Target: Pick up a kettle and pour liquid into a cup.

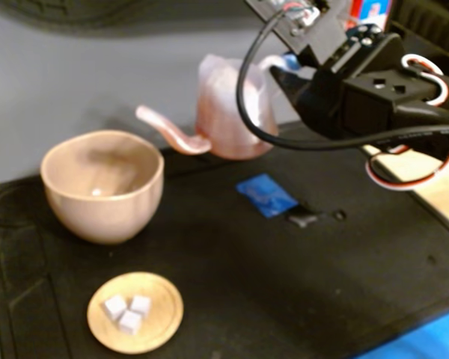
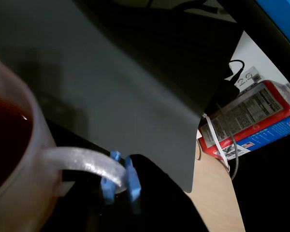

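Black matting (image 1: 299, 277) covers the table, with a grey wall behind it in the fixed view. In the wrist view the gripper (image 2: 120, 182) shows two blue fingertips (image 2: 108, 186) closed almost together on the loop handle (image 2: 82, 162) of the kettle (image 2: 14, 193), one tip on each side of the translucent loop. Beside the handle, the kettle's open top holds the dark reddish liquid (image 2: 5, 135).

In the fixed view the black arm (image 1: 367, 90) reaches in from the upper right to the kettle's (image 1: 228, 112) far side, where the jaws are hidden. The kettle is held up over the back of the mat, its thin curved spout (image 1: 172, 131) pointing left toward the cup (image 1: 103, 185). The cup stands upright near the mat's left edge, just apart from the spout tip.

A small wooden dish (image 1: 135, 312) with three white cubes (image 1: 127, 312) lies in front of the cup. A blue packet (image 1: 266, 194) rests flat near the mat's middle. A red and blue carton (image 2: 253, 118) lies to the right in the wrist view.
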You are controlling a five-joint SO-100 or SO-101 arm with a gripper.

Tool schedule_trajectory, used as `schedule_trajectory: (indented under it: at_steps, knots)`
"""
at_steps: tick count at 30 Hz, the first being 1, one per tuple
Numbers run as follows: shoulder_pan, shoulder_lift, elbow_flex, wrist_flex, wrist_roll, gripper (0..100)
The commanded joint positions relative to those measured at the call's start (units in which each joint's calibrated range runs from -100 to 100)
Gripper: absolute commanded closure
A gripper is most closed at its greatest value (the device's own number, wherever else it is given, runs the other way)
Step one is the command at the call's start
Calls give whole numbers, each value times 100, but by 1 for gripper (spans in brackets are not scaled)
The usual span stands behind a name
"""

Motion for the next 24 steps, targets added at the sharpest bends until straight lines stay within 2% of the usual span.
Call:
schedule_trajectory:
  at_steps: [1, 14, 17, 19, 24]
  knots:
    - [-38, -10, -546, -22, 28, 100]
    - [-107, 50, -827, -13, 464, 100]
    - [-114, 50, -1009, 289, 500, 100]
    - [-137, 50, -1236, 462, 794, 100]
    - [-99, 50, -1417, 817, 1067, 100]
